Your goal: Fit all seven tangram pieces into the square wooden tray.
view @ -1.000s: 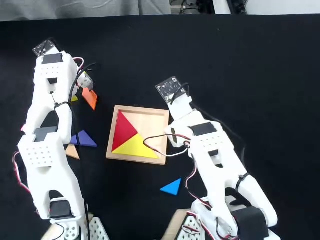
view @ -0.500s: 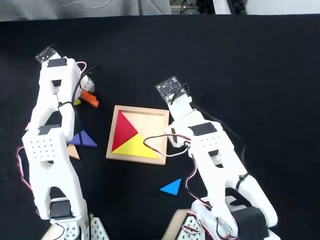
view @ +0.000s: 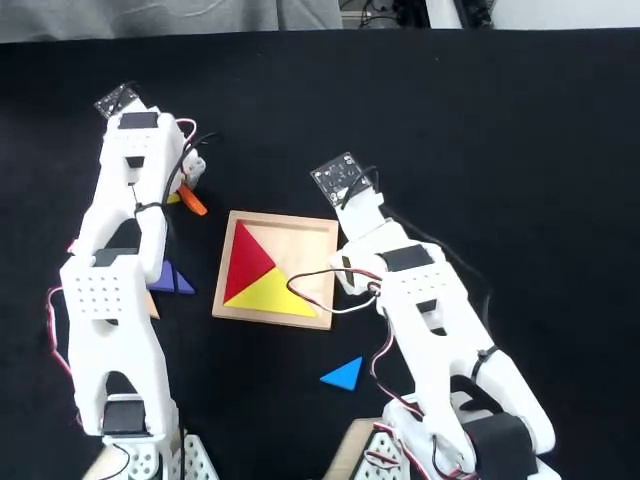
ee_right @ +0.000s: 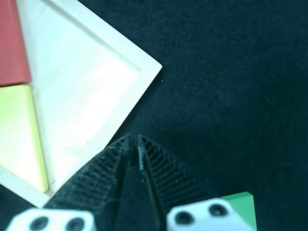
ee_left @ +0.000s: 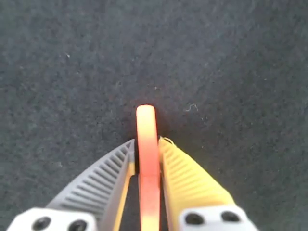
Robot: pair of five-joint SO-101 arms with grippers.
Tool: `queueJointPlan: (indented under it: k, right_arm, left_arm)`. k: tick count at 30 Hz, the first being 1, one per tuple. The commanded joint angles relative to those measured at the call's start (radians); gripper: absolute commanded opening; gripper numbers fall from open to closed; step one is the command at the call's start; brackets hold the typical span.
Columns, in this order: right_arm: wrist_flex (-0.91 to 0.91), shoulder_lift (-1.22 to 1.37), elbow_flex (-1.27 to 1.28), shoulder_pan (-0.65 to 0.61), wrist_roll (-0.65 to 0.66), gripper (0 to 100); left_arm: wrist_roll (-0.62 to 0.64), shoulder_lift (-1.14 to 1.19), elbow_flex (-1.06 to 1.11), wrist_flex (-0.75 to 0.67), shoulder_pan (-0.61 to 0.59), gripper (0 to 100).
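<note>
The square wooden tray (view: 310, 240) lies mid-table with a red triangle (view: 248, 260) and a yellow triangle (view: 266, 295) filling its front-left diagonal half. My left gripper (ee_left: 147, 144) is shut on an orange piece (ee_left: 146, 120), held edge-on above the black mat; from above, that orange piece (view: 193, 204) hangs just left of the tray's far left corner. My right gripper (ee_right: 138, 144) is shut and empty over the tray's rim (ee_right: 144, 67), beside the bare far-right half. A green piece (ee_right: 240, 202) peeks out next to it.
A blue triangle (view: 345, 374) lies in front of the tray. A purple triangle (view: 175, 281) and a tan piece (view: 152, 306) sit left of the tray, partly behind the left arm. A small yellow piece (view: 174, 198) lies near the orange one.
The left arm has swung right toward the tray with the orange piece in its gripper. The right arm has stayed still.
</note>
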Motion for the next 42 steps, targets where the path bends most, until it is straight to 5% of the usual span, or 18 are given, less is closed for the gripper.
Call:
queueJointPlan:
  k: [1,6,9,13,24,34,42]
  right_arm:
    - [-0.015,0.010,-0.002,-0.014,0.008,1.2]
    - [-0.015,0.008,-0.008,-0.005,0.008,1.2]
    - [-0.017,0.001,-0.013,0.029,0.000,1.2]
    - [-0.034,0.001,-0.038,0.127,-0.043,1.1]
    - [-0.077,0.001,-0.068,0.327,-0.216,1.1]
    - [-0.080,0.002,-0.099,0.436,-0.272,1.1]
    - [-0.080,0.001,-0.101,0.431,-0.272,1.1]
  left_arm:
    - [-0.095,-0.072,-0.177,0.206,-0.005,8]
    - [-0.454,-0.112,-0.394,0.514,0.022,8]
    - [-0.640,-0.186,-0.321,0.508,0.053,7]
    - [-0.710,-0.361,-0.073,0.505,0.186,7]
    - [-0.506,-0.617,0.346,0.270,0.478,7]
    - [-0.146,-0.493,0.432,0.087,0.545,7]
    - [-0.120,-0.422,0.533,-0.048,0.602,7]
